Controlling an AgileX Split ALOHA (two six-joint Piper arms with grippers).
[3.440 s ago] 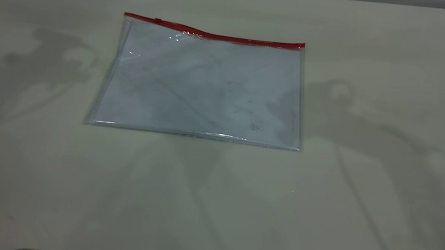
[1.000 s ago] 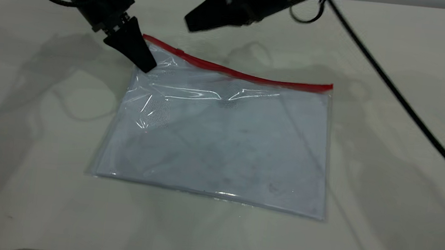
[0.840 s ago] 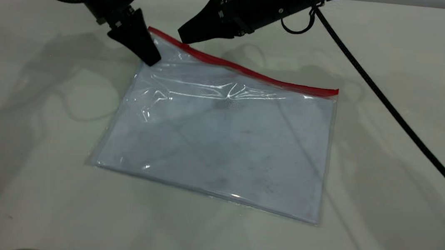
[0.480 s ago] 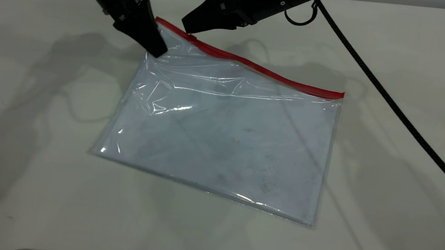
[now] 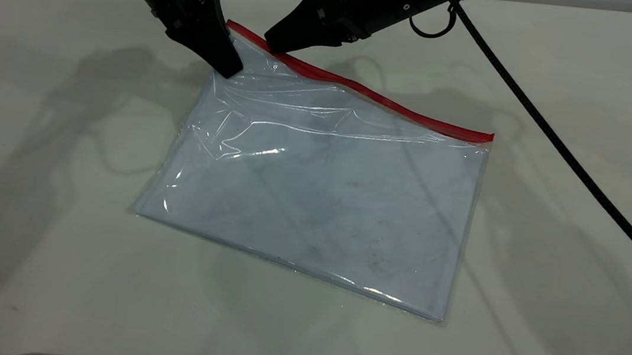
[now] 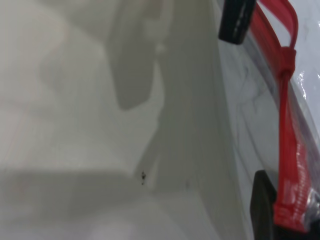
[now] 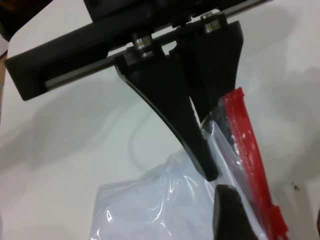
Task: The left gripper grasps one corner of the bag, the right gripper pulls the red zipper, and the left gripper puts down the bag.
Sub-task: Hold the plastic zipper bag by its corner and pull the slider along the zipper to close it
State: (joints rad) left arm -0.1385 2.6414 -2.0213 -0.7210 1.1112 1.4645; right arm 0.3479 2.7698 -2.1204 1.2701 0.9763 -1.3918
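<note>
Bag (image 5: 326, 190) without legible writing, corner (image 5: 236, 34) pinched in left gripper (image 5: 227, 66), right gripper (image 5: 274, 45) jaws part open.

Bright, even overhead light, soft overlapping arm shadows on the white table (image 5: 573, 64), glare streaks on the bag (image 5: 320, 190), both wrist views blurred close up.

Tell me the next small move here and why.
Probably the right gripper should close on the slider tab of the red zipper. The left gripper already pinches the corner of the bag and lifts it off the table, and the right tips sit at the strip near that corner.
</note>
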